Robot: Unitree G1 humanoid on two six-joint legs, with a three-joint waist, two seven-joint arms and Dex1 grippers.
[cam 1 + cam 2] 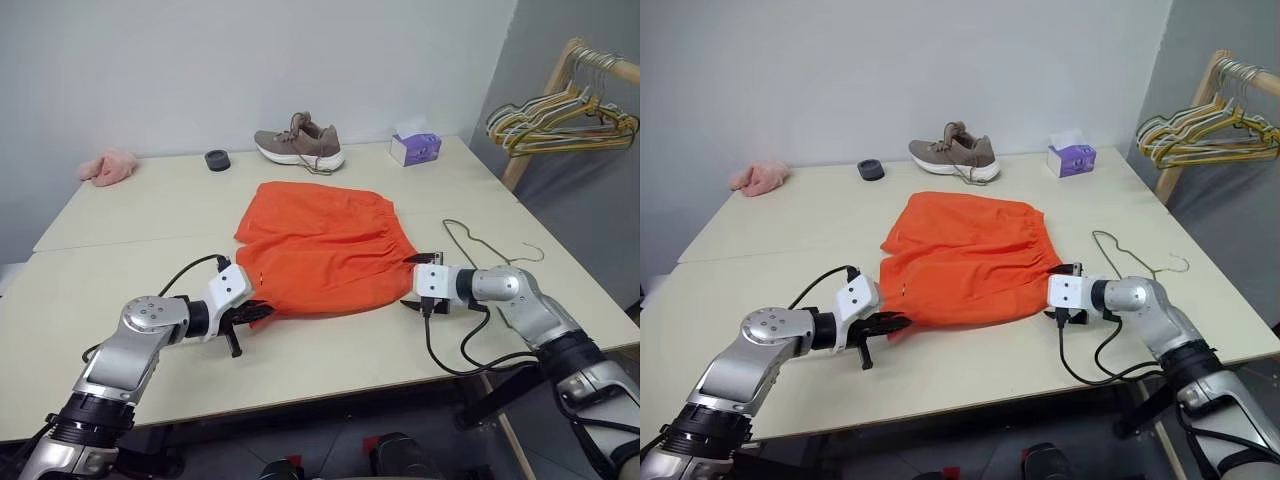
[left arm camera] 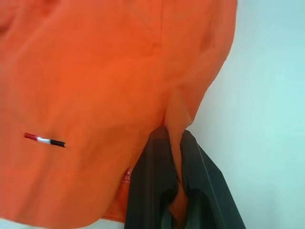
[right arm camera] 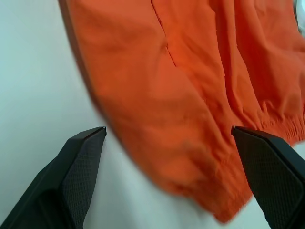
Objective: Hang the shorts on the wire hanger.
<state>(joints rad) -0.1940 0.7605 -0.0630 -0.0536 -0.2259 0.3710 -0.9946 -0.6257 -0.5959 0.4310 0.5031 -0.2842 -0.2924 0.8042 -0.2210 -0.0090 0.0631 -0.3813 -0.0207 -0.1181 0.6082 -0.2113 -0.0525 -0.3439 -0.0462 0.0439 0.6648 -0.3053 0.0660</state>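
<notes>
The orange shorts (image 1: pixel 318 248) lie flat in the middle of the table (image 1: pixel 130 290). My left gripper (image 1: pixel 258 313) is at their near left corner, shut on a pinched fold of the orange fabric (image 2: pixel 177 200). My right gripper (image 1: pixel 418 282) stands open at the near right corner by the gathered waistband. In the right wrist view that corner of the shorts (image 3: pixel 190 71) lies between the two spread fingers (image 3: pixel 83 162), which are apart from it. The thin wire hanger (image 1: pixel 478 240) lies flat on the table just right of the shorts, beyond my right gripper.
At the table's far edge stand a brown shoe (image 1: pixel 299 144), a small black round object (image 1: pixel 217 159) and a purple tissue box (image 1: pixel 415 148). A pink cloth (image 1: pixel 108 167) lies far left. A wooden rack with a bunch of hangers (image 1: pixel 560 118) stands off the table's right side.
</notes>
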